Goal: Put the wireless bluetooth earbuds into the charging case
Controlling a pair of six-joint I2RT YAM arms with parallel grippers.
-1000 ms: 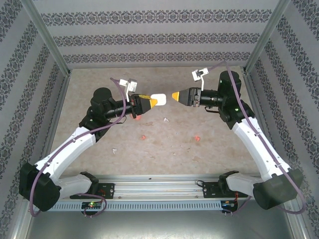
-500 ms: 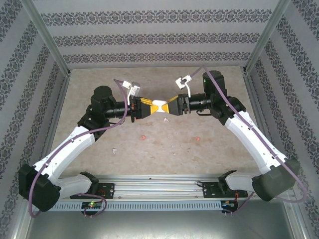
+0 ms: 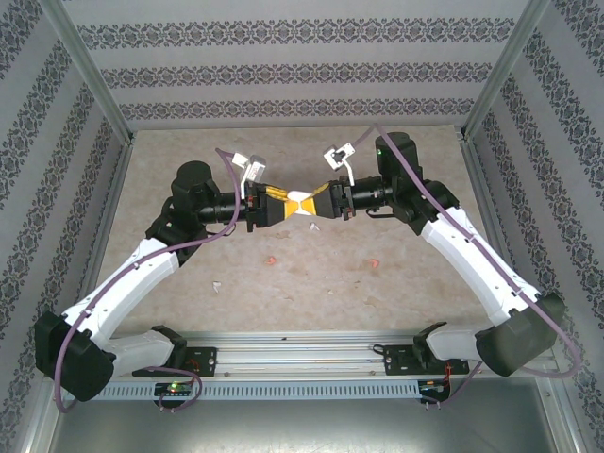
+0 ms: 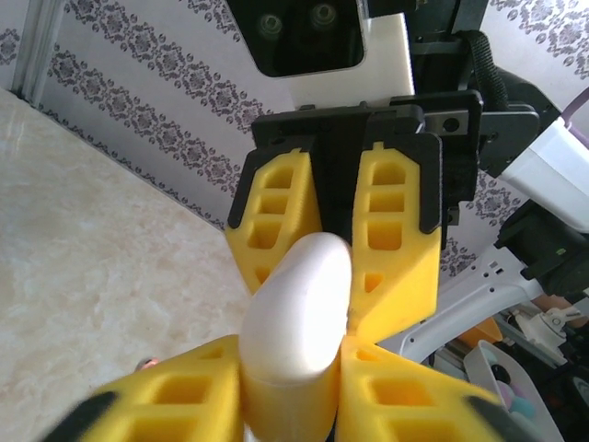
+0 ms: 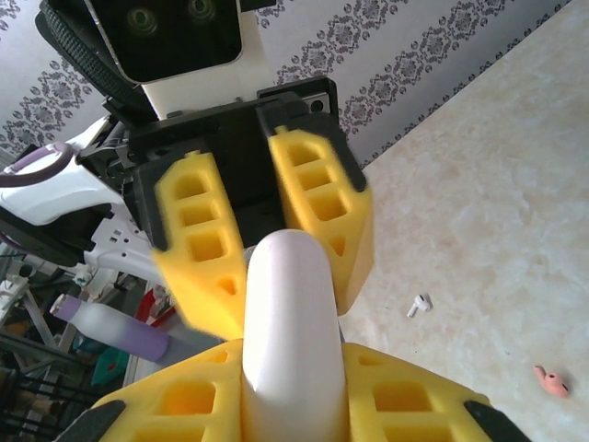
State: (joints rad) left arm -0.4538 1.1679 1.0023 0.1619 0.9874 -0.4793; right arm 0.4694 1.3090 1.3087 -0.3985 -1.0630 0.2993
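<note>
The left claw (image 3: pixel 291 203) flanks one end of the white case (image 3: pixel 302 200), whether gripping or loose I cannot tell, and the right claw pinches the other, held in the air above the worktop's (image 3: pixel 330 311) middle. The earbuds (image 3: pixel 272 258) lie loose nearer its front edge. Opposed pulling or an uneven release could drop the smooth case.

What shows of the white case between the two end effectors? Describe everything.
The white case is a smooth, glossy, rounded plastic pebble with no seam or marking showing. It hangs in the air above the table, toward its far side. The right end effector clamps one end between its yellow fingers; the left end effector flanks the other end, whether gripping or loose I cannot tell. Nothing else touches it.
</note>
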